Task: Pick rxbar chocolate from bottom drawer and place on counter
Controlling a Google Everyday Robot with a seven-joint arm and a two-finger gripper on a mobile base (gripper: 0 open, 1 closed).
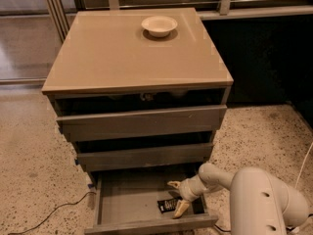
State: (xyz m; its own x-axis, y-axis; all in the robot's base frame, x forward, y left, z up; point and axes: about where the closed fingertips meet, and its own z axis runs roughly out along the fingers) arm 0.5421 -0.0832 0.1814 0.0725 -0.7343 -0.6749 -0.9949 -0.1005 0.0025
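The bottom drawer (122, 202) is pulled open, showing its grey floor. The rxbar chocolate (167, 204), a black wrapper with white lettering, lies flat on the drawer floor at the right front. My gripper (177, 197) reaches into the drawer from the right, right over the bar's right end. Its fingers are spread, one fingertip (174, 184) behind the bar and the other (180, 209) at the bar's right front edge. The bar still rests on the floor. The tan counter (127, 58) tops the cabinet.
A cream bowl (159, 25) stands on the counter at the back middle. Two upper drawers (142, 124) are slightly ajar above the open one. A cable (54, 212) lies on the speckled floor at the left. My white arm (264, 199) fills the lower right.
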